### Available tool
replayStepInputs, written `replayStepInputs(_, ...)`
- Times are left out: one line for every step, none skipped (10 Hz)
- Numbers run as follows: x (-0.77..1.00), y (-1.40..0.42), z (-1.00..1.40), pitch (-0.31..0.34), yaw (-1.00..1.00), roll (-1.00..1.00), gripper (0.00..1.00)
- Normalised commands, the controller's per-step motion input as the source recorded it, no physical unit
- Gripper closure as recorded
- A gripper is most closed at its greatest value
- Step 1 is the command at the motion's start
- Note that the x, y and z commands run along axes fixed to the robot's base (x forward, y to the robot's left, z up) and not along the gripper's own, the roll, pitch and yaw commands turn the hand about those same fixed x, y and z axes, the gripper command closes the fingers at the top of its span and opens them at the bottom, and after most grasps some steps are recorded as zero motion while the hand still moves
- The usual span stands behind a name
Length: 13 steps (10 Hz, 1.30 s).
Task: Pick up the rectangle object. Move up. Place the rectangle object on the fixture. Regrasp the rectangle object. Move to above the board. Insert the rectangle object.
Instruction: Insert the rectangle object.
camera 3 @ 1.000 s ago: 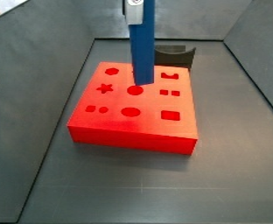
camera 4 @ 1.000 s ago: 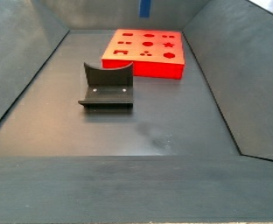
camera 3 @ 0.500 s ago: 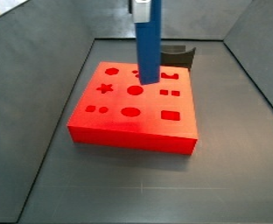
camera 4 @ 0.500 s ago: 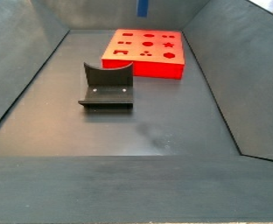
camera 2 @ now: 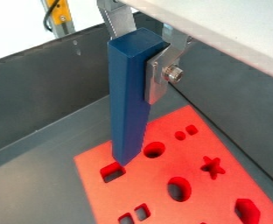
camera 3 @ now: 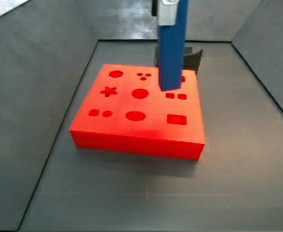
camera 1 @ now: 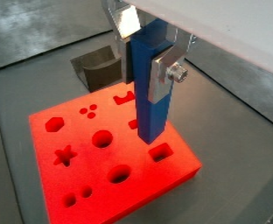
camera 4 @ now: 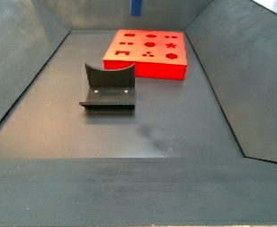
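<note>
We hold the rectangle object (camera 3: 170, 56) upright over the board (camera 3: 126, 131), centre frame in a side view, its lower end hanging just above the right-hand holes. The gripper (camera 1: 150, 61) sits at the top of both wrist views, its silver fingers (camera 1: 164, 74) closed flat against the bar's upper part, one plate plainly pressed to a side face. The fixture (camera 4: 107, 89) stands bare on the grey floor, close beside the board, left of centre in a side view.

We judge the step in hand to be the move to above the board, with insertion next. To do it well we should keep the bar plumb, bring its lower end squarely over the rectangular slot, match the section's long side to the slot's long side, and only then descend slowly, since a small twist could catch an edge of the hole.

In a wrist view the bar's tip (camera 2: 125, 156) shows close to a rectangular opening (camera 2: 111, 171) near the board's edge, an opening both side views also show. A side view gives only a sliver of blue (camera 4: 138, 7) at the top edge, but shows the fixture's U-shaped recess whole.
</note>
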Motion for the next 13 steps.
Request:
replayStepInputs(0.11,-0.01,0.0,0.0,0.0,0.0,1.0)
replayStepInputs(0.07,0.0,0.0,0.0,0.0,0.0,1.0)
replayStepInputs(0.06,0.0,0.0,0.0,0.0,0.0,1.0)
replayStepInputs(0.06,0.0,0.0,0.0,0.0,0.0,1.0)
replayStepInputs(0.16,0.0,0.0,0.0,0.0,0.0,1.0)
replayStepInputs(0.22,0.0,0.0,0.0,-0.02,0.0,1.0)
replayStepInputs(0.26,-0.01,0.0,0.0,-0.04,0.0,1.0)
replayStepInputs(0.34,-0.01,0.0,0.0,-0.07,0.0,1.0)
replayStepInputs(0.41,-0.01,0.0,0.0,-0.1,0.0,1.0)
replayStepInputs(0.44,-0.02,0.0,0.0,-0.11,0.0,1.0)
replayStepInputs(0.44,-0.04,-0.01,0.0,-0.09,0.0,1.0)
replayStepInputs(0.44,-0.09,-0.03,0.0,-0.07,0.01,1.0)
replayStepInputs(0.45,-0.12,-0.04,0.0,-0.05,0.03,1.0)
